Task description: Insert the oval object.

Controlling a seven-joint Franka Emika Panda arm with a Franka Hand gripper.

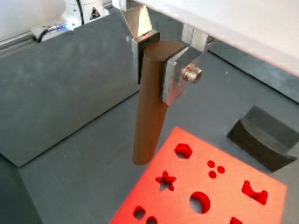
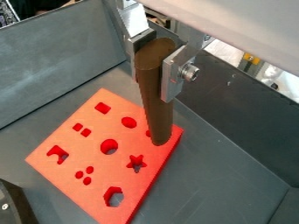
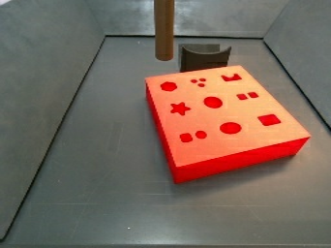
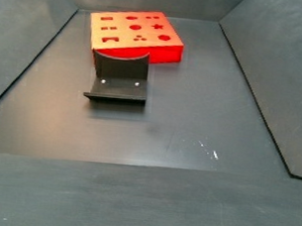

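Claw (image 2: 155, 54) clamped on the oval object's (image 2: 156, 96) top, peg hanging upright, tip clear above the red block's (image 2: 87, 149) edge, ready for hole alignment.

end effector (image 2: 156, 54) raised, fingers clamped shut

Gripper (image 1: 156, 54) grips the oval object (image 1: 149, 109) near its top end, silver fingers (image 1: 179, 72) clamped on both sides. Peg hangs upright, lower tip just off the red block's (image 1: 222, 197) near corner. Dark grey curved piece (image 1: 265, 136) sits on the worktop (image 1: 70, 105), apart from the block.
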